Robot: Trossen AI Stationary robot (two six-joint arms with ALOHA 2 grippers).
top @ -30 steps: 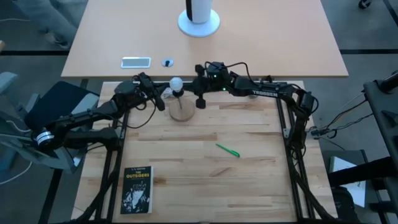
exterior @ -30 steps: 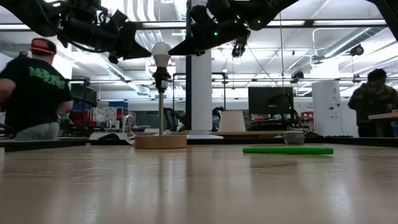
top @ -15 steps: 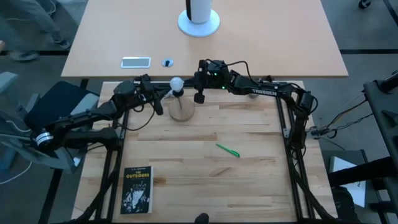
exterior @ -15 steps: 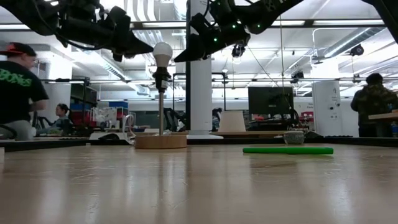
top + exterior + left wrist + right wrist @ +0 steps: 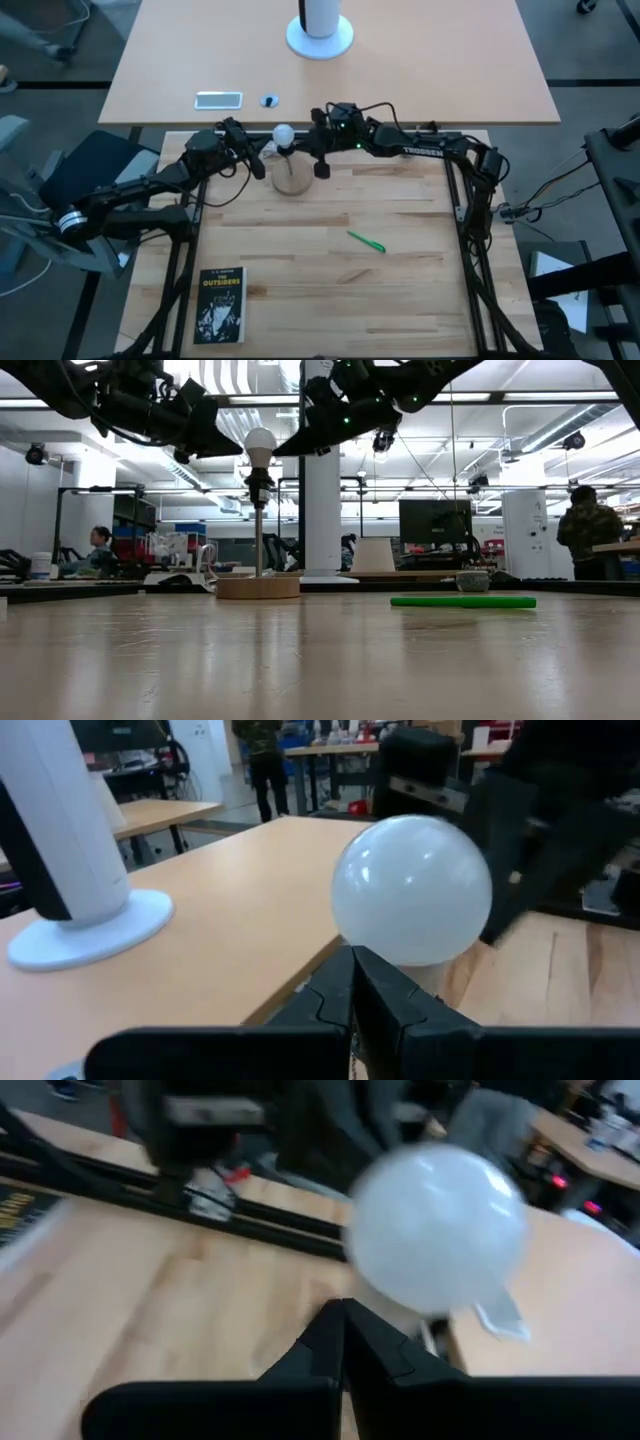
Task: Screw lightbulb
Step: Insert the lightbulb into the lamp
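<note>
High view shows the small white frosted lightbulb [image 5: 284,132] seated upright in the dark socket of a slim lamp stand on a round wooden base [image 5: 292,178], near the far edge of the pale wooden bench [image 5: 400,290]. Left hand [image 5: 262,163] and right hand [image 5: 309,137] flank the globe from either side (each with its fingers pressed together, gripping nothing), both just beside it. Nearer on the bench lie a green pen [image 5: 366,241] and a black paperback book [image 5: 221,305], well apart from the lamp.

Bright even overhead light, ceiling strip lights [image 5: 560,402] blown out in low view, sheen on tabletop [image 5: 300,660], arms silhouetted, right wrist view motion-blurred, lightbulb [image 5: 438,1230] smeared, left wrist sharp
</note>
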